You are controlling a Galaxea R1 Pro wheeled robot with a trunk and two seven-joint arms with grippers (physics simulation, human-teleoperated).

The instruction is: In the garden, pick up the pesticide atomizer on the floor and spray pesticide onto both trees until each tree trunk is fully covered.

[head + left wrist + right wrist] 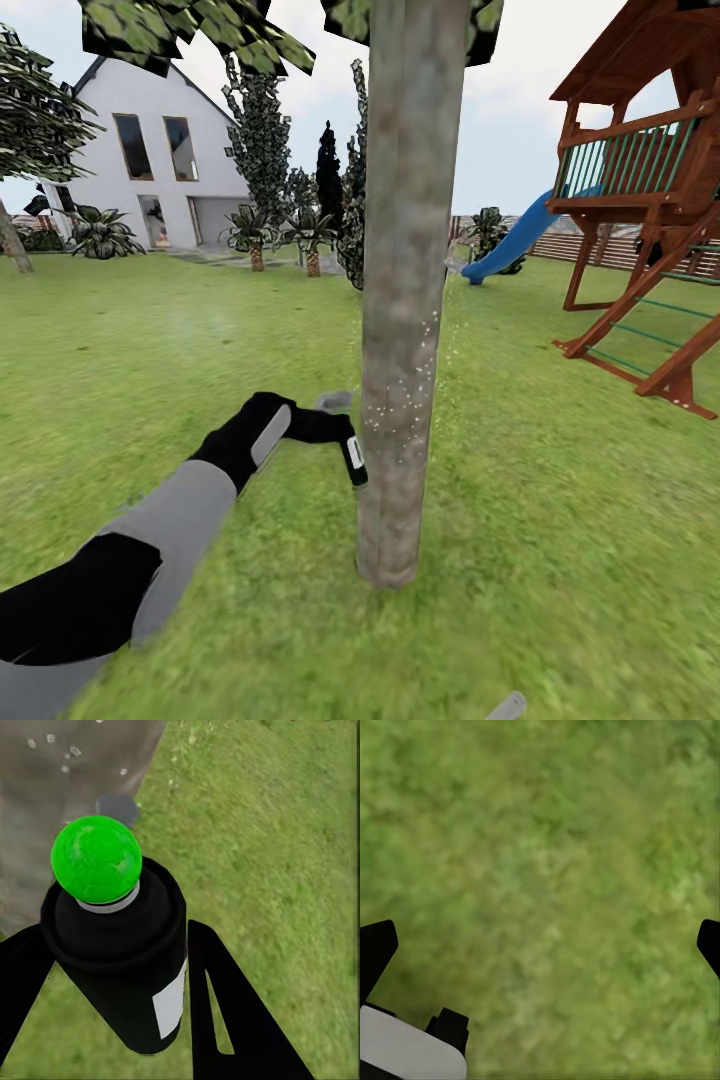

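Head view: the left end effector (345, 440), left of centre, is clamped on the pesticide atomizer (355, 458), held just beside the tree trunk (405, 300) that fills the middle of the frame. White pesticide specks (405, 400) dot the bark at mid-height only. To cover it well, I judge the nozzle should sweep up and down and around the trunk, staying close. The right end effector (540, 937) hangs wide apart over lawn (560, 520). A playset (650, 200) stands upper right, a white house (160, 160) upper left.
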